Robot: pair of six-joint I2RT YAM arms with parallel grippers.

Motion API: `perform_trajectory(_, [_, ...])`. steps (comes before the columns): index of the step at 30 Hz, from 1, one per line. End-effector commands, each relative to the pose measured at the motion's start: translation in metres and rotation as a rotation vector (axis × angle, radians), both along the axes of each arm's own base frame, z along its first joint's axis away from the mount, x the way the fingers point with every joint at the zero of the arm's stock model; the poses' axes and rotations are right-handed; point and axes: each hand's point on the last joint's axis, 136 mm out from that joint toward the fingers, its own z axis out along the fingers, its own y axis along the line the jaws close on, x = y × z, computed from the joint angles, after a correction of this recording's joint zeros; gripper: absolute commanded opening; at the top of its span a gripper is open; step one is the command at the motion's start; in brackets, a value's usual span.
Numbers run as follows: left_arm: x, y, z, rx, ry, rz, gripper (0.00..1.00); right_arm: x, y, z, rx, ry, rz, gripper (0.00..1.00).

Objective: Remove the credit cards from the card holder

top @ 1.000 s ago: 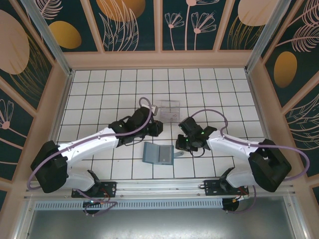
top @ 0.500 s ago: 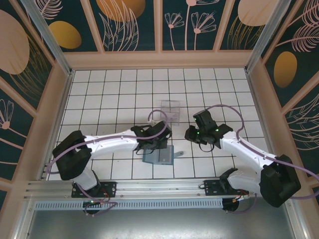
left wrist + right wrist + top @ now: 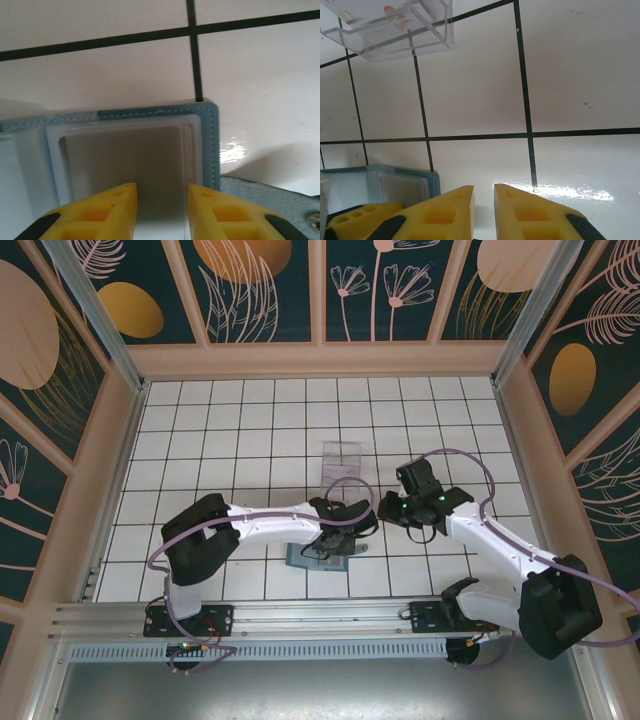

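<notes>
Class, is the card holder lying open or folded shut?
Open: the left wrist view shows the card holder with its clear inner pockets facing up inside the stitched teal border.

1. Card holder: teal, matt, leather-like skin with fine grain; pale stitching along the edge.
2. Inner pockets: milky translucent plastic, smooth, stacked in thin layers.
3. Strap tab: grey, matt; small shiny metal stud.
4. Table: white tiles, glossy, strong glare patches; dark matt grout lines.
5. Tray: clear hard plastic, glossy.
6. Left gripper and right gripper: yellow plastic, matt, faintly ridged; black inserts.
7. Rail: bare metal, dull sheen.
</notes>
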Motion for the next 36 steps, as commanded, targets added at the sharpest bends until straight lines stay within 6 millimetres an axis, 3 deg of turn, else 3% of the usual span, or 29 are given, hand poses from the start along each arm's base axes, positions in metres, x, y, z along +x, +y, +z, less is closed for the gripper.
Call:
perform_trajectory(1, [-0.002,0.006,-0.001,0.036,0.016,0.021,0.35,-0.009,-0.004,-0.005,0.000,0.017,0.026,0.19])
perform_trajectory(8, [-0.009,0.008,-0.017,0.067,0.059,0.011,0.37,-0.011,-0.005,-0.007,0.009,0.021,0.026,0.19])
perform_trajectory(18, [-0.008,0.015,-0.018,0.098,0.049,0.018,0.21,-0.009,-0.006,-0.005,0.011,0.021,0.022,0.19])
perform_trajectory(22, [-0.002,0.014,-0.004,0.079,0.012,0.023,0.13,-0.009,-0.006,-0.002,0.010,0.022,0.021,0.19])
perform_trajectory(28, [0.002,0.008,0.020,0.002,-0.030,0.016,0.14,-0.010,0.002,0.004,0.049,0.034,0.036,0.19])
perform_trajectory(36, [-0.002,0.004,0.031,-0.131,-0.020,0.017,0.16,-0.017,0.024,0.009,0.113,0.066,0.084,0.21])
